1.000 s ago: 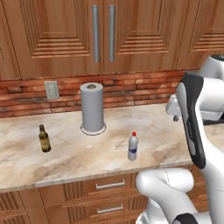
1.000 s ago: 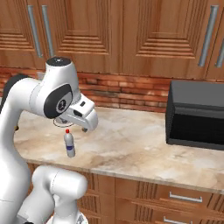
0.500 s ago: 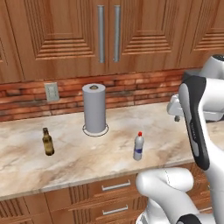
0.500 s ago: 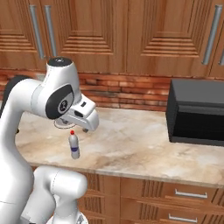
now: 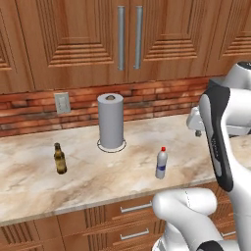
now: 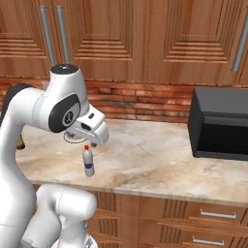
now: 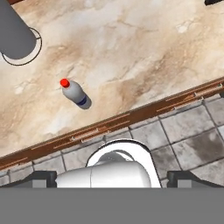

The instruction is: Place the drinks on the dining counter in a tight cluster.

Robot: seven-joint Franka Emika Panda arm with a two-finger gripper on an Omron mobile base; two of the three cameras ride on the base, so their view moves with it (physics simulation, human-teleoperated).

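Red-capped bottle [image 5: 161,163] upright near counter [image 5: 122,171] edge; brown bottle [image 5: 60,159] well left.

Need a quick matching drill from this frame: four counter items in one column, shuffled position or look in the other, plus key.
Items:
1. small red-capped bottle
2. brown glass bottle
3. paper towel roll
4. black microwave

Descriptions:
A. far left on the counter, left base view
B. near the counter's front edge, blue label
C. right end of the counter, right base view
D. grey cylinder upright by the brick wall

Pairs: 1-B, 2-A, 3-D, 4-C
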